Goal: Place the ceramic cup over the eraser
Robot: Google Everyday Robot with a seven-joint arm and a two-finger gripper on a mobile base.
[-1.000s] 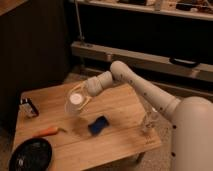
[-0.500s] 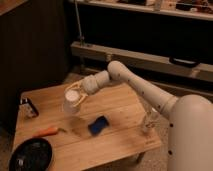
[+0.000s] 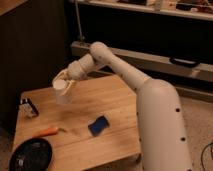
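Half a second on, I see the gripper (image 3: 65, 84) has carried the ceramic cup (image 3: 62, 95) further toward 9 o'clock and a little higher over the wooden table (image 3: 115, 100), and the arm is drawn in more toward the table's far left part. Nothing else has shifted. The gripper is clenched on the ceramic cup at its upper end, and the cup hangs above the board rather than resting on it.

The cup's long axis runs close to upright, tipped slightly, with a pale round end face turned up toward 12 o'clock; I cannot tell whether that face is the mouth or the base.

The eraser (image 3: 29, 107) stands upright near the table's left edge, at about 8 o'clock from the cup and apart from it. A blue block (image 3: 99, 125) lies flat at about 4 o'clock from the cup, an orange stick (image 3: 46, 132) at about 7 o'clock, and a black round dish (image 3: 31, 156) at the near left corner.
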